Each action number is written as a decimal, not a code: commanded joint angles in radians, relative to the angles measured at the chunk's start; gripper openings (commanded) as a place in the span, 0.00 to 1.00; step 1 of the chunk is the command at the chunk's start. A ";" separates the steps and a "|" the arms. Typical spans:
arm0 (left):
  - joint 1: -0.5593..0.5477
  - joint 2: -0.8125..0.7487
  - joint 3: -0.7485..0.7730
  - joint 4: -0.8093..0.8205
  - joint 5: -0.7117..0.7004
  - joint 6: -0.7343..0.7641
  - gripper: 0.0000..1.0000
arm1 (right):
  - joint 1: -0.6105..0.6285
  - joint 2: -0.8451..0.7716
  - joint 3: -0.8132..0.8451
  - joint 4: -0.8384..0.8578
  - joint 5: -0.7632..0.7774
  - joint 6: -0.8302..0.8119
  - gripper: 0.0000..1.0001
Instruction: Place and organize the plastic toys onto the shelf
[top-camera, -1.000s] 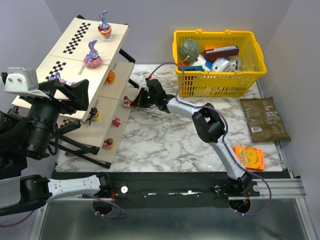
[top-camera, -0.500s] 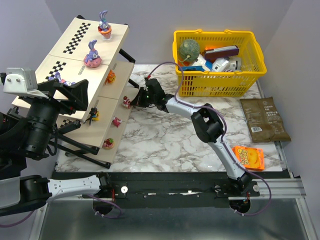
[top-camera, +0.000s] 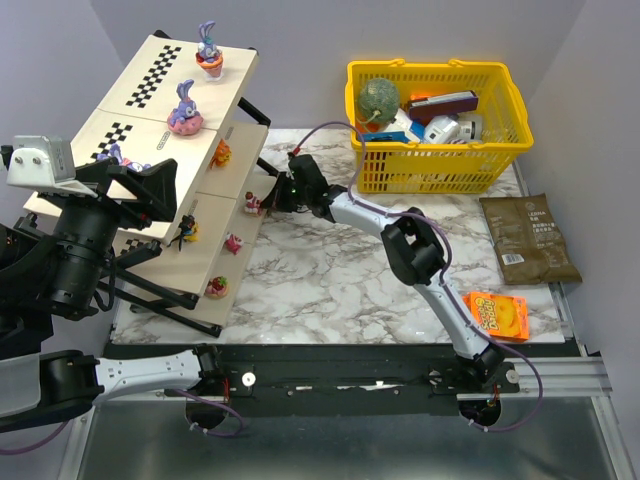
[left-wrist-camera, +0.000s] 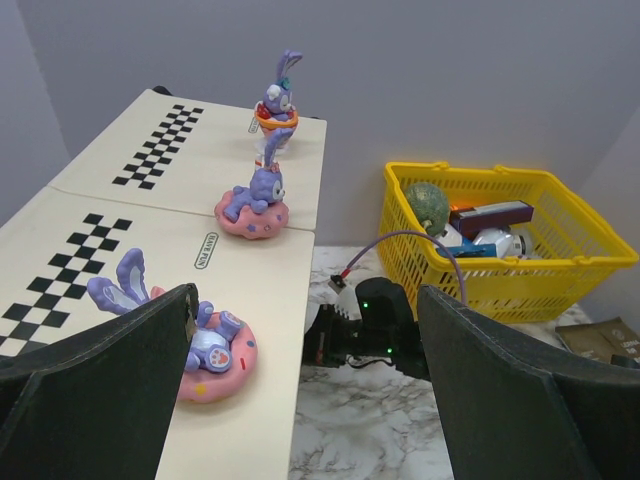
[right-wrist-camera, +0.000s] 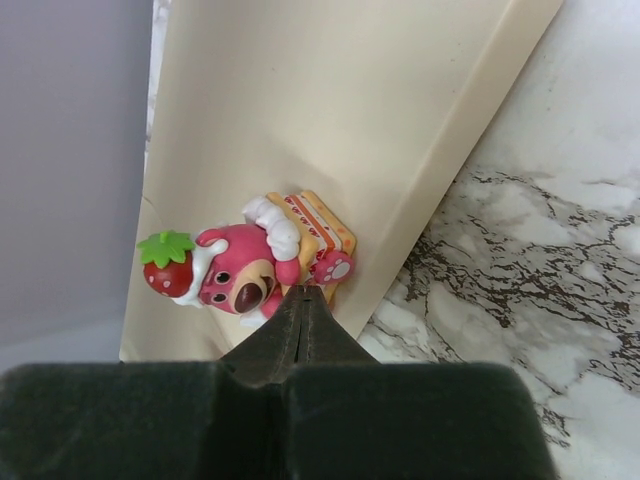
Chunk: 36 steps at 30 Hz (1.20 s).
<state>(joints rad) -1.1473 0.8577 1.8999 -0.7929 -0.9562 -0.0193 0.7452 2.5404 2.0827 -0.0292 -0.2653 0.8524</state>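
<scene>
Pink and glossy, a bear figurine (right-wrist-camera: 245, 270) with a red strawberry sits upright on a beige panel of the shelf (right-wrist-camera: 330, 120). It is just beyond the tips of the right fingers (right-wrist-camera: 300, 325) and close to the panel's edge, where the marble surface (right-wrist-camera: 520, 250) begins. Those fingers are pinched fully together with nothing between them, and I cannot tell whether their tips touch the bear. The left fingers (left-wrist-camera: 100, 390) are spread wide and empty above the shelf. Below and between them sits a purple rabbit on a pink doughnut (left-wrist-camera: 215, 345), with a second doughnut rabbit (left-wrist-camera: 255, 200) farther ahead and a rabbit in an orange cup (left-wrist-camera: 278, 100) beyond that. From above, more small toys sit along the lower panels to the left of the right fingers, and none shows out on the marble. The placing looks nearly done. What seems left is setting the bear properly and perhaps evening out the rows.
</scene>
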 joint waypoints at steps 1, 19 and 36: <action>0.003 0.012 0.014 0.007 0.014 0.001 0.99 | 0.006 0.047 0.040 -0.037 0.015 -0.013 0.01; 0.001 0.012 0.018 0.004 0.020 -0.001 0.99 | 0.005 -0.133 -0.069 -0.051 0.121 -0.121 0.01; 0.001 -0.009 0.005 -0.019 0.016 -0.054 0.99 | 0.034 -0.601 -0.377 -0.239 0.342 -0.392 1.00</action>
<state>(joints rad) -1.1473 0.8593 1.9034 -0.7948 -0.9493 -0.0353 0.7685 2.0556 1.7668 -0.1619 0.0067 0.5732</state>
